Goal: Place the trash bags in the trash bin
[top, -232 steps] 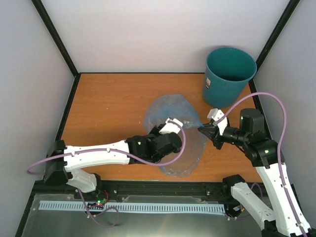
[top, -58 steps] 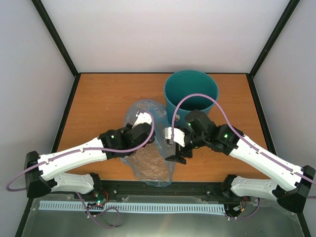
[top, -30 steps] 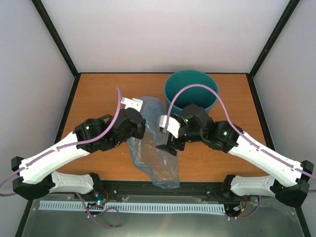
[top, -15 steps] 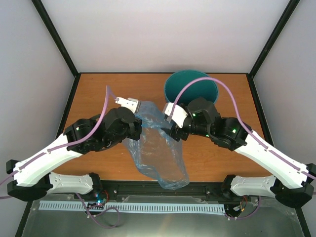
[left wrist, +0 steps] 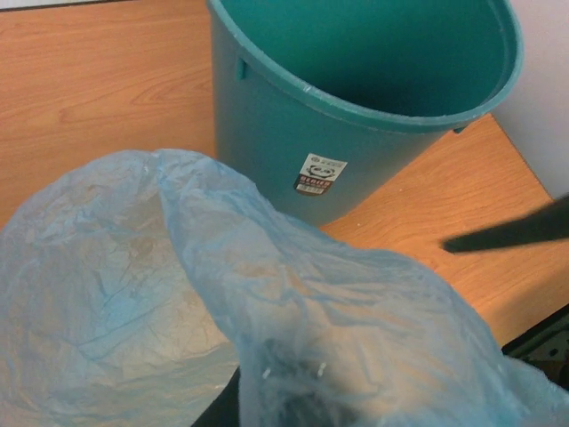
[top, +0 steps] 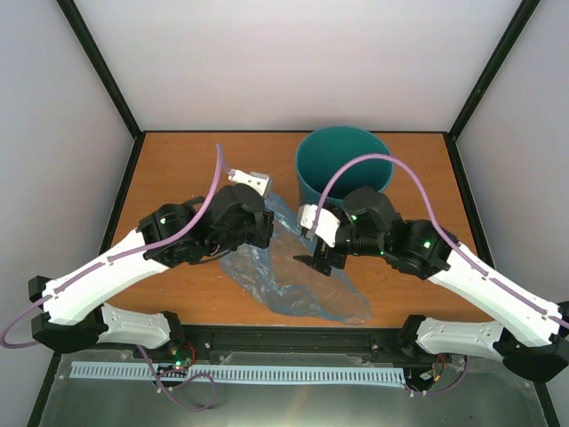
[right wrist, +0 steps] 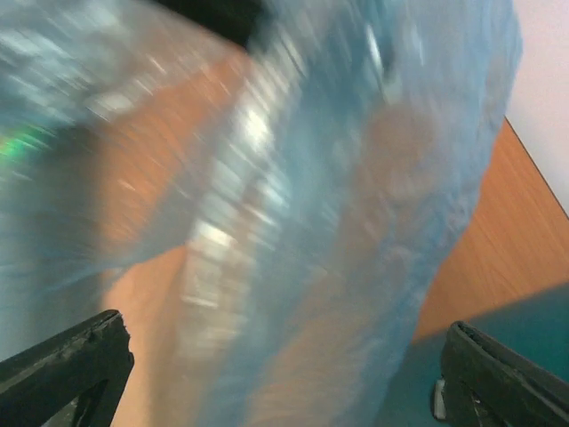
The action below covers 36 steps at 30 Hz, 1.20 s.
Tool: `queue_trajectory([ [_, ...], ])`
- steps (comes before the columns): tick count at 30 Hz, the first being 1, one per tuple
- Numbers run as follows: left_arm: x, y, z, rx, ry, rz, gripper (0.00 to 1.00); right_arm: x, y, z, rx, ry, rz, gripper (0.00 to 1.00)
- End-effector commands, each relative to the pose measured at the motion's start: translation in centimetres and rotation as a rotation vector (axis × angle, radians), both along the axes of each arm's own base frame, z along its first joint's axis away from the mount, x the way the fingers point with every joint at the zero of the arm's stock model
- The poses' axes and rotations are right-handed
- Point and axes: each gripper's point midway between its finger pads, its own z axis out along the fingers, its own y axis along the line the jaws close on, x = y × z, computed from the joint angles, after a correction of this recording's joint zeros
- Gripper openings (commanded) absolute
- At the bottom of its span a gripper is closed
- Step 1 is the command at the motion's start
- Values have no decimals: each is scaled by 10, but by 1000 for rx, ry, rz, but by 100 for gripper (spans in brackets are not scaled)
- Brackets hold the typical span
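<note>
The light-blue translucent trash bag (top: pixel 293 280) hangs from my left gripper (top: pixel 269 222), which is shut on its upper edge, and trails over the table toward the front right. In the left wrist view the trash bag (left wrist: pixel 178 294) drapes over the jaws and hides them. The dark teal trash bin (top: pixel 345 165) stands upright just behind both grippers, with its opening close ahead as the trash bin (left wrist: pixel 356 89) in the left wrist view. My right gripper (top: pixel 320 258) is open beside the bag. Its fingers (right wrist: pixel 62 356) stand wide apart with blurred film (right wrist: pixel 356 222) between them.
The orange table (top: pixel 178 169) is ringed by a black frame and pale walls. The bin stands near the back edge, right of centre. A purple cable (top: pixel 218 169) loops above the left wrist, and another arcs over the right arm in front of the bin.
The left gripper has lifted the bag's top higher. The bag's tail has swung to the front right. The right gripper has moved left beside the bag.
</note>
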Motion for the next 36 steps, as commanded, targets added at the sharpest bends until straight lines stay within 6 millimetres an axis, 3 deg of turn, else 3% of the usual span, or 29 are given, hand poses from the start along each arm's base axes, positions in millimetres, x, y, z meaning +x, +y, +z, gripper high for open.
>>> queue_trajectory([
  [1, -1, -1, 36, -98, -51, -20, 1, 42, -13, -10, -50, -101, -221, 93],
  [6, -3, 7, 44, -88, -66, -16, 1, 51, -20, -3, -50, -142, -265, 72],
  [11, -5, 20, 59, -83, -100, -13, 1, 46, -27, 21, -19, -179, -251, 47],
  [15, -7, 28, 81, -92, -157, -34, 1, 42, -31, 45, 20, -225, -236, 23],
  [19, -14, 9, 102, -107, -213, -171, 1, 38, -29, 89, 101, -273, -212, 6],
  [23, -11, -14, 117, -89, -262, -262, 1, 36, -28, 137, 201, -353, -197, 3],
  [26, -9, -28, 141, -123, -319, -300, 1, 38, -28, 168, 246, -390, -211, 3],
  [33, -16, -52, 224, -327, -522, -397, 1, 49, -43, 228, 321, -531, -298, 3],
  [36, -11, -63, 251, -363, -602, -402, 1, 54, -55, 252, 352, -595, -360, 3],
])
